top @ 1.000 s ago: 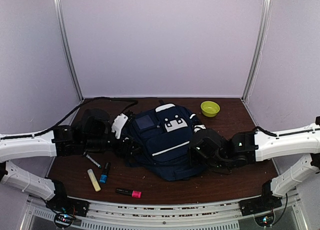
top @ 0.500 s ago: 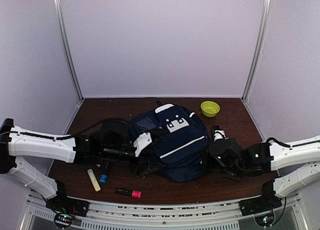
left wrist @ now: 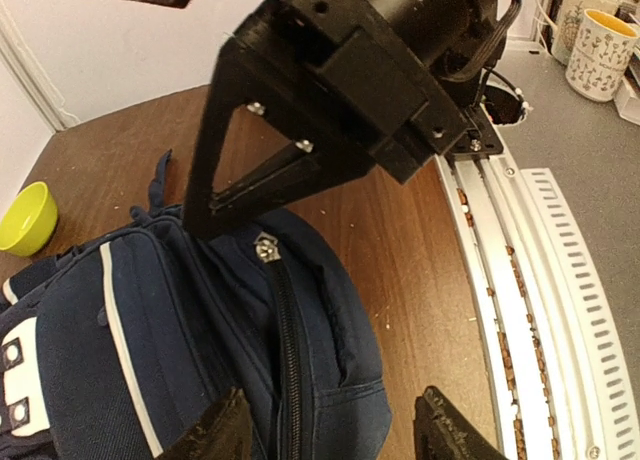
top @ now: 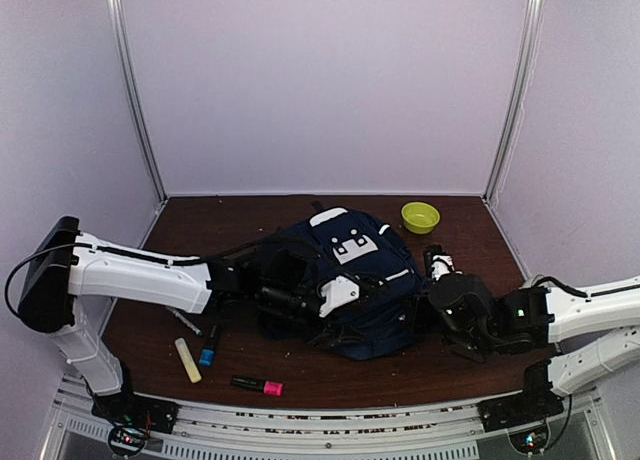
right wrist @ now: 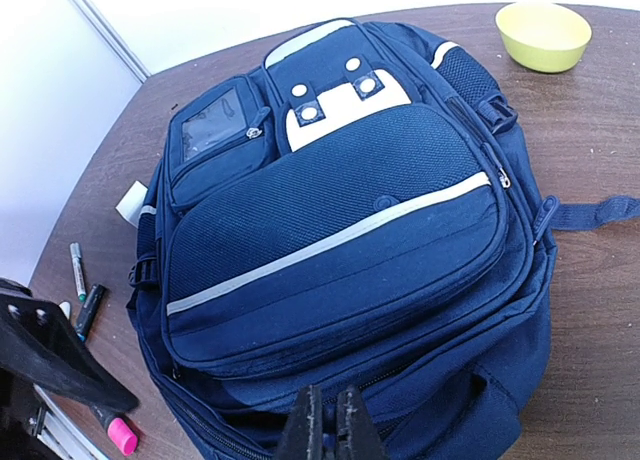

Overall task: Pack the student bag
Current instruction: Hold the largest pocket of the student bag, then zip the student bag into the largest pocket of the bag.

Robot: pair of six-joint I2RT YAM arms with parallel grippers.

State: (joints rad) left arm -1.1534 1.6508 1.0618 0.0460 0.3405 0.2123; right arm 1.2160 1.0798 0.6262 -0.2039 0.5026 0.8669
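Note:
The student bag (top: 350,270) is a navy backpack with white stripes, lying front-up in the middle of the table. My left arm reaches across it. The left gripper (top: 333,330) hangs open over the bag's near edge. In the left wrist view its fingers (left wrist: 215,435) straddle the bag's side zip (left wrist: 285,350) without touching it, and a zip pull (left wrist: 266,248) sits further up. My right gripper (right wrist: 327,430) is shut, pinching the near edge of the student bag (right wrist: 340,210) at a zip line. A dark gap in the bag's seam shows to its left.
A yellow-green bowl (top: 420,217) stands at the back right. Left of the bag lie a pen (top: 185,322), a blue marker (top: 208,346), a yellow highlighter (top: 187,360) and a pink highlighter (top: 258,385). The rail (left wrist: 540,280) runs along the table's near edge.
My left arm has swung right, from the bag's left side across to its near edge. The right arm has drawn back to the right, and the bag has shifted slightly right.

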